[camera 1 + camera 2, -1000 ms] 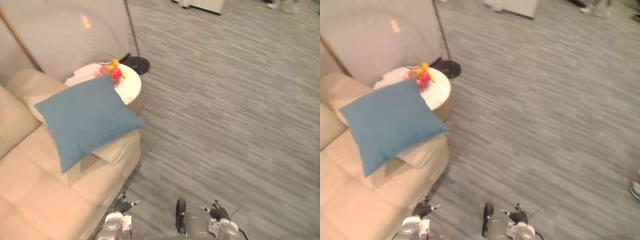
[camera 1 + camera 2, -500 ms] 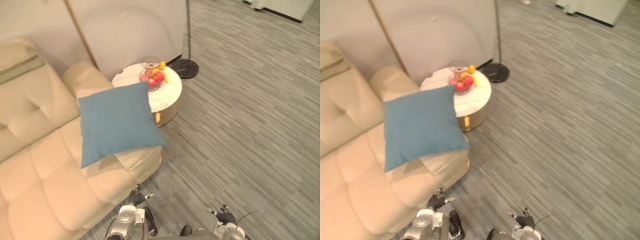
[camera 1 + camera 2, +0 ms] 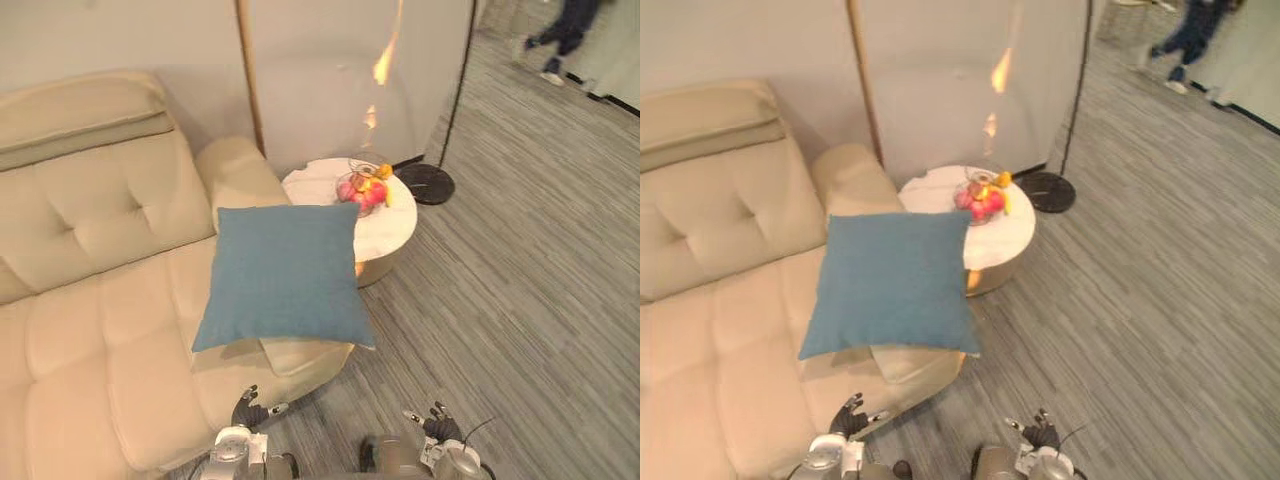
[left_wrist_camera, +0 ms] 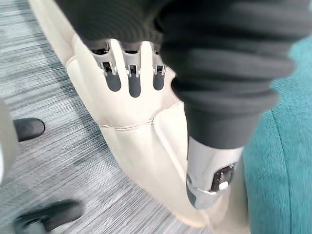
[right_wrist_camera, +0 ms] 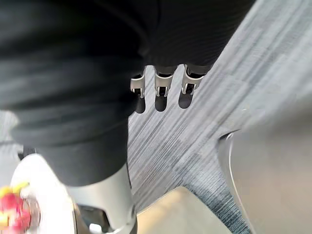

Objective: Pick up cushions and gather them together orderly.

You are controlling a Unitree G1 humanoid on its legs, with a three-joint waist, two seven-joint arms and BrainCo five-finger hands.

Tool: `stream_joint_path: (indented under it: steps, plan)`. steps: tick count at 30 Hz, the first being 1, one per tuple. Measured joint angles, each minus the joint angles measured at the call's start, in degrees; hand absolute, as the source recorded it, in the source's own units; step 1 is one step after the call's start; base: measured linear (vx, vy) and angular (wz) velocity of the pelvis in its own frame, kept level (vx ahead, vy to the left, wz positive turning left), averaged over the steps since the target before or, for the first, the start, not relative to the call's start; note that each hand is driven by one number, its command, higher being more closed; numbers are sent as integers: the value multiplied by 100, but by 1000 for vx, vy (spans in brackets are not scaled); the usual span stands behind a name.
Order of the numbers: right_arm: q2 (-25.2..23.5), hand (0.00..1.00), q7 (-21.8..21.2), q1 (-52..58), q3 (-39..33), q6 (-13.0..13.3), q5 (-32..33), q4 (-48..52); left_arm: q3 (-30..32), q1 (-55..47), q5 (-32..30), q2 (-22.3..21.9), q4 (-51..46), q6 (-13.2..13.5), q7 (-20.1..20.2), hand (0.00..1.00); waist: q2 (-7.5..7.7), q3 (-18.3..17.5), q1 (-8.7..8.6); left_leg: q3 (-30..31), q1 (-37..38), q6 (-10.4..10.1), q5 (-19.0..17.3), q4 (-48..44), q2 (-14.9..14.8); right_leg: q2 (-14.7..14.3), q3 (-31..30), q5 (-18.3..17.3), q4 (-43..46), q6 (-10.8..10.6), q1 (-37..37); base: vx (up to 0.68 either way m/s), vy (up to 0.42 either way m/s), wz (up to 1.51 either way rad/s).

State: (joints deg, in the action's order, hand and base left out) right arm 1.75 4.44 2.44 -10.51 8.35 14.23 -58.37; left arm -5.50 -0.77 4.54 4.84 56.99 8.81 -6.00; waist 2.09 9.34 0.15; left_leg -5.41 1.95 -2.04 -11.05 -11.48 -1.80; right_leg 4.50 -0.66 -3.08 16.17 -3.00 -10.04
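Overhead, the two eye views look down on a cream sofa (image 3: 90,330) that carries the task's things. A blue cushion (image 3: 285,275) lies across the armrest and the end of the seat, and its near corner overhangs the seat's front edge. The armrest's cream front end shows below it. The blue cushion lies alone, not in a stack, which suggests that gathering the cushions is the work left.

Both arms hang low at the lower edge of the eye views, well apart from the cushions. The left hand (image 3: 248,408) is by the sofa's front face, and its own wrist view shows its fingers (image 4: 134,78) straight and spread, holding nothing. The right hand (image 3: 437,424) is over the grey floor, likewise empty, with relaxed fingers (image 5: 161,92) in its wrist view. Carrying the hands low and slack like this probably suits walking up to the sofa rather than reaching.

Just beyond the armrest stands a round white side table (image 3: 395,228) bearing a glass fruit bowl (image 3: 362,188) near its far edge. A black lamp base (image 3: 427,184) rests on the floor just beside it. A person (image 3: 565,35) is walking in the far corner of the room.

A lift of the blue cushion should sweep away from the bowl.
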Motion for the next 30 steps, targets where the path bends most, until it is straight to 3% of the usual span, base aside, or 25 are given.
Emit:
stream_joint_path:
  steps: [3, 5, 8, 12, 18, 24, 30]
  plan:
    - [87, 0, 3, 47, -44, 14, 169, 25, 9, -22, -8, -248, 0, 38, 1, 0, -287, -99, 13, 372, -132, -164, -18, 4, -249, -99, 533, -85, -289, 106, 177, 196, -212, 77]
    - [90, 0, 15, 58, -70, 14, 174, 43, 7, -26, -54, -311, 1, 38, 7, 0, -348, -96, 5, 419, -201, -222, -24, -91, -410, -172, 849, -105, -455, 164, 411, 100, -155, 76]
    - [58, 0, 14, 110, -71, 14, 197, 116, -14, 34, -86, -318, -4, 48, 10, 0, -264, -67, 20, -43, -195, -282, 17, -120, -625, -185, 1332, -160, -656, 249, 766, 51, -120, 84]
    - [7, 0, 8, 121, -69, 14, 205, 125, -57, -10, -103, -240, 22, 47, 9, 0, -187, -94, 58, -9, -202, -318, 151, 63, -555, -134, 1446, -135, -772, 235, 821, 5, 8, 24]
    - [-8, 0, 17, 120, -91, 14, 206, 266, -263, 0, -103, -5, 55, 46, -5, 0, -241, -111, 46, 5, 10, -339, 526, 610, -421, -81, 1566, 4, -1083, 207, 991, 12, 10, 16]
    - [78, 0, 76, 290, -135, 64, 207, 1544, -183, -21, -102, 106, -64, 46, -44, 0, -273, -130, -6, 6, 262, -361, 835, 1155, -385, -107, 1606, 46, -1154, 236, 1025, -25, -11, 2]
    - [361, 0, 88, 608, -298, 222, 201, 3035, 421, -251, 21, 512, -921, 84, -142, 0, -184, -217, -47, 81, 314, -350, 921, 1330, -375, -112, 1726, 74, -1307, 190, 1112, -2, -3, 6]
